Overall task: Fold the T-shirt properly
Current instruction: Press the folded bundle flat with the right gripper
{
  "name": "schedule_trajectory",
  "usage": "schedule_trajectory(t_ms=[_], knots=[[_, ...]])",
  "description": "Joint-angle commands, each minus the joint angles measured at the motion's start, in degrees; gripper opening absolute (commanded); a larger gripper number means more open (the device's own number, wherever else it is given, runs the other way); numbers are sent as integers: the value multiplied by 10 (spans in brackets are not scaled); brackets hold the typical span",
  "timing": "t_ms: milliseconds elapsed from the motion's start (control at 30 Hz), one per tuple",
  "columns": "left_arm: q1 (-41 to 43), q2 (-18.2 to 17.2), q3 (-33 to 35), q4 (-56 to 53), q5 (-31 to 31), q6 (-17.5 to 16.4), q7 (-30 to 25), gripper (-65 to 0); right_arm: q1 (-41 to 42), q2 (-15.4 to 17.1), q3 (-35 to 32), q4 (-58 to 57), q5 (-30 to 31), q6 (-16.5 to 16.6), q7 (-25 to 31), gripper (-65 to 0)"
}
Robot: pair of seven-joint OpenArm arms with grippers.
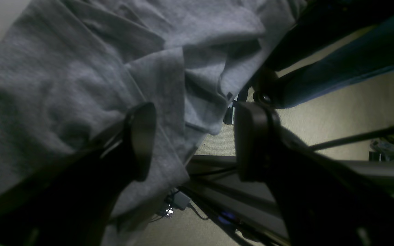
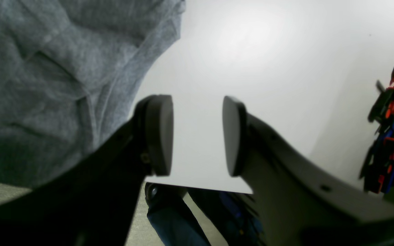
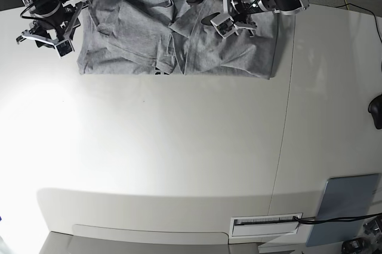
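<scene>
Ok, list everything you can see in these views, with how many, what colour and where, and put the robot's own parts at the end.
T-shirt: one, heather grey, spread and rumpled along the far edge of the table, partly folded over itself.
Table: one, white, filling most of the base view.
Pad: one, grey-blue, flat rectangle at the near right corner of the table.
Label strip: one, white with a dark bar, at the near edge of the table.
Left gripper: one, black, over the T-shirt's edge, jaws open with nothing between them.
Right gripper: one, black, over bare table beside the T-shirt, jaws apart and empty.
</scene>
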Motion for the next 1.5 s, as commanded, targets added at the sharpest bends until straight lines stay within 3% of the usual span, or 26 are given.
schedule_trajectory(t_ms=[0, 233, 500, 600, 667, 733, 933, 1067, 1267, 1467], knots=[[11, 0, 3, 10, 2, -13, -10, -318, -2, 7, 5, 9, -7, -3, 7, -408], [13, -1, 34, 9, 184, -13, -110, -331, -2, 7, 5, 9, -7, -3, 10, -408], [7, -42, 34, 9, 250, -13, -158, -331, -2, 7, 4, 9, 2, -2, 9, -408], [5, -55, 23, 9, 265, 69, -210, -331, -2, 7, 4, 9, 93, 27, -1, -408], [5, -61, 2, 9, 265, 112, -246, -331, -2, 6, 4, 9, 194, 36, -11, -408], [5, -64, -24, 9, 263, 133, -256, -331, -4, -8, 4, 9, 266, 49, -24, -408], [5, -66, -116, 9, 212, 134, -256, -331, -23, -80, -2, 9, 405, 117, -32, -408], [6, -66, -175, 9, 170, 134, -254, -331, -23, -105, -62, 9, 412, 109, -36, -408], [7, -66, -233, 9, 134, 116, -237, -331, -22, -142, -168, -15, 381, 29, -32, -408], [7, -66, -238, 9, 127, 114, -234, -331, -19, -183, -198, -90, 378, 15, 13, -408]])
